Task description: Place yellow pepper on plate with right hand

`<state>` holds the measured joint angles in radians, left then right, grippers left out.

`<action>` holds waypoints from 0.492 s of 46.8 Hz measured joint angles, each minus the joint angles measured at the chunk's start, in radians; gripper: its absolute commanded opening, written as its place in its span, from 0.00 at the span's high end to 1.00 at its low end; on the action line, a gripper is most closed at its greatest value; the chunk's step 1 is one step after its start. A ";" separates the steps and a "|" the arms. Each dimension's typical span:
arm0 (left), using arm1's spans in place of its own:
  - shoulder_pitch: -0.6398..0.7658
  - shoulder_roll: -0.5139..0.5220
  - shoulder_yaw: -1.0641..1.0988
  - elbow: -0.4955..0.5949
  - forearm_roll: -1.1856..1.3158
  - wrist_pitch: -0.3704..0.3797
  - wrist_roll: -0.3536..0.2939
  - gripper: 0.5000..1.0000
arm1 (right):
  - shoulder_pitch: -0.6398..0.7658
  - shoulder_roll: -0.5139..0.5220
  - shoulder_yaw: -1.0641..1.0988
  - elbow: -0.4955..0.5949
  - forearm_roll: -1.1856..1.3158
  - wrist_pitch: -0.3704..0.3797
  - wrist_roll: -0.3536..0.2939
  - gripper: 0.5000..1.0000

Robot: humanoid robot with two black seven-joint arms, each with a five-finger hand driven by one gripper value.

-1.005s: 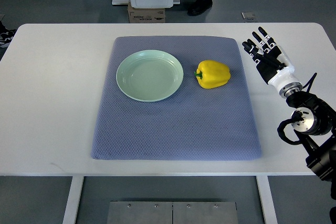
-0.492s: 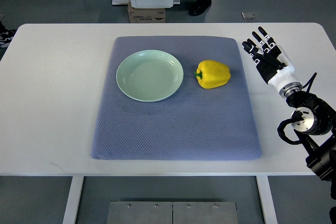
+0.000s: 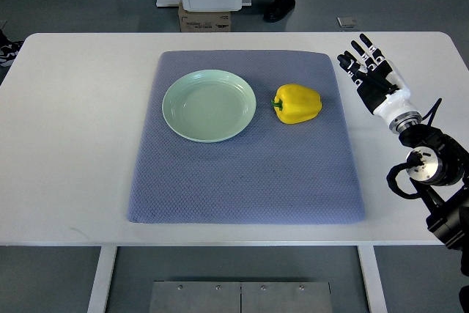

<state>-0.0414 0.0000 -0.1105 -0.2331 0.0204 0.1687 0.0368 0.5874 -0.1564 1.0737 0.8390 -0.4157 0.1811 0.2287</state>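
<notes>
A: Where is the yellow pepper (image 3: pixel 297 103) sitting?

B: It lies on its side on the grey-blue mat (image 3: pixel 245 174), in the far right part of it, with its green stem end turned toward the plate (image 3: pixel 209 105). The pale green plate is just beside it on the left, close but not touching, and holds nothing.

A: And the right hand (image 3: pixel 371 75)?

B: It comes in from the right edge and rests over the bare white table (image 3: pixel 73 130), just off the mat's right border and near the far right corner of the mat. Its dark fingers (image 3: pixel 354 61) are stretched out and spread, pointing away from the robot, and they grip nothing. The hand is apart from the pepper, with a strip of mat between them.

A: Any sign of the left arm?

B: None that shows in this view.

A: Anything beyond the table?

B: A small cardboard box (image 3: pixel 204 18) on the floor under a white stand, and a person's dark shoe (image 3: pixel 280 6) next to it
</notes>
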 measured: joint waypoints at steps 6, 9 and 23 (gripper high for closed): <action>0.000 0.000 0.000 0.000 0.000 0.000 0.000 0.00 | 0.000 -0.002 0.000 -0.003 0.000 0.000 0.000 0.00; 0.000 0.000 0.000 0.000 0.000 0.000 0.000 0.00 | 0.000 -0.003 0.001 -0.005 0.000 0.000 0.000 0.00; 0.000 0.000 0.000 0.000 0.000 0.000 0.000 0.00 | 0.003 -0.003 0.006 -0.037 0.000 0.000 -0.002 0.00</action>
<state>-0.0414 0.0000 -0.1105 -0.2331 0.0206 0.1687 0.0368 0.5902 -0.1595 1.0799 0.8021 -0.4157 0.1811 0.2271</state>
